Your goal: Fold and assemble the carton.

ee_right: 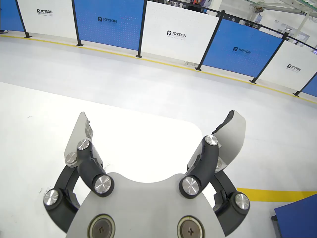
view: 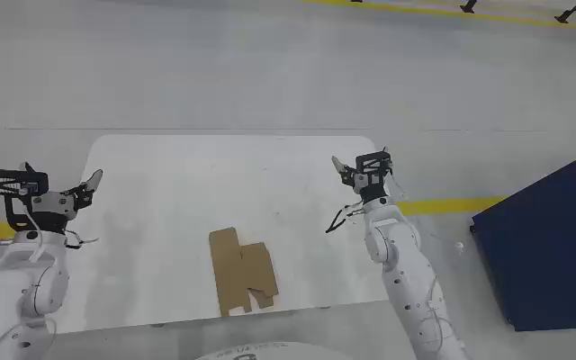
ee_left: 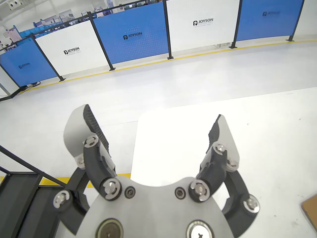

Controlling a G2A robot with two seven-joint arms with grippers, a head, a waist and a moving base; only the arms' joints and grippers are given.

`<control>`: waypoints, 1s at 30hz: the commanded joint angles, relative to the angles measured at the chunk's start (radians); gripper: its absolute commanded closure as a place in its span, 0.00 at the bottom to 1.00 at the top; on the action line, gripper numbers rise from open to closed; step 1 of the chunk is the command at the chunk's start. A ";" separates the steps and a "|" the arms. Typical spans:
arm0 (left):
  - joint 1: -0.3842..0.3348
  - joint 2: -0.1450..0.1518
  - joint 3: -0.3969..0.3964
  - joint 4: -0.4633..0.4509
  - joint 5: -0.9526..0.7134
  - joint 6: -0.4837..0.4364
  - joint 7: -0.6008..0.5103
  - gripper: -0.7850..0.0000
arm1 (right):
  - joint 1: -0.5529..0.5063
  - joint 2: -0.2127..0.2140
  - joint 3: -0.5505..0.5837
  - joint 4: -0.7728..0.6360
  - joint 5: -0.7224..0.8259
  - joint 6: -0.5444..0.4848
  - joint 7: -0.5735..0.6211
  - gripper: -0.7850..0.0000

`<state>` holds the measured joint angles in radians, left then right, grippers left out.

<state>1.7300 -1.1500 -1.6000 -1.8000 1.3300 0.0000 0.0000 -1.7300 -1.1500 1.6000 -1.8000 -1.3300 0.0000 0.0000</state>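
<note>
The flat carton [view: 241, 270] lay by the desk's [view: 162, 234] near edge, well apart from both arms. The left hand [ee_left: 153, 122] and right hand [ee_right: 158, 120] hung released and empty. To my judgement, they should come down on opposite edges before raising a panel.

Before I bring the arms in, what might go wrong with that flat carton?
1. The carton lies flat on the table, so trying to get under a flap may just slide it.
2. It sits close to the table's near edge; a push toward the robot could send it off.
</note>
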 commanded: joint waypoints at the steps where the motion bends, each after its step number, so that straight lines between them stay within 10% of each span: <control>1: 0.000 0.000 0.000 0.000 0.000 0.000 0.000 0.00 | 0.000 0.000 0.000 0.000 0.000 0.000 0.000 0.00; 8: -0.024 0.000 0.032 -0.005 0.062 -0.019 -0.007 0.00 | 0.000 0.000 0.000 0.000 0.000 0.000 0.000 0.00; 16: -0.111 0.001 0.238 0.009 0.301 -0.257 -0.067 0.00 | 0.000 0.000 0.000 0.000 0.000 0.000 0.000 0.00; 25: -0.107 0.003 0.255 0.011 0.396 -0.242 -0.089 0.00 | 0.000 0.000 0.000 0.000 0.000 0.000 0.000 0.00; 30: -0.195 -0.005 0.392 0.043 0.417 -0.441 -0.087 0.00 | 0.000 0.000 0.000 0.000 0.000 0.000 0.000 0.00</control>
<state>1.5681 -1.1515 -1.2587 -1.7721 1.7409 -0.3668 -0.0784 -1.7300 -1.1500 1.6000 -1.8000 -1.3300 0.0000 0.0000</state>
